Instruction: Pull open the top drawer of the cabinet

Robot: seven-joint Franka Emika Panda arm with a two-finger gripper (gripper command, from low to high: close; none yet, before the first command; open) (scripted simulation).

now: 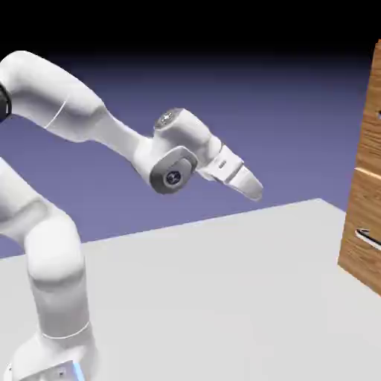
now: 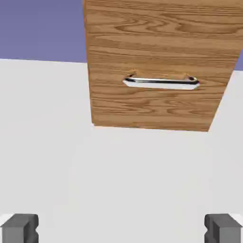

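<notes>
Step in hand, by my judgement: the approach. Nothing is grasped and no drawer front shows any gap.

The gripper [image 1: 253, 186] hangs in open air above the table [image 1: 223, 298], angled down and toward the cabinet [image 1: 365, 186], which stands well apart, ahead of the fingers. In the hand view the two grey fingertips [image 2: 19, 228] sit at opposite bottom corners, spread wide, with only bare table between them.

Ahead of the fingers and above their line of sight, the hand view shows a wood-grain front carrying a silver bar handle [image 2: 161, 82]. This appears to be the lowest front, since the cabinet's bottom edge lies just under it. The top drawer [image 1: 376, 97] shows only as a sliver at the exterior view's edge, higher than the fingers; its handle is barely visible.

Next move, as I judge it: raise the hand and carry it forward until the spread fingers bracket the uppermost handle, then close.

Clearances: the run between fingers and cabinet holds no obstacle. The cabinet's near vertical edge lies left of the visible handle in the hand view.
</notes>
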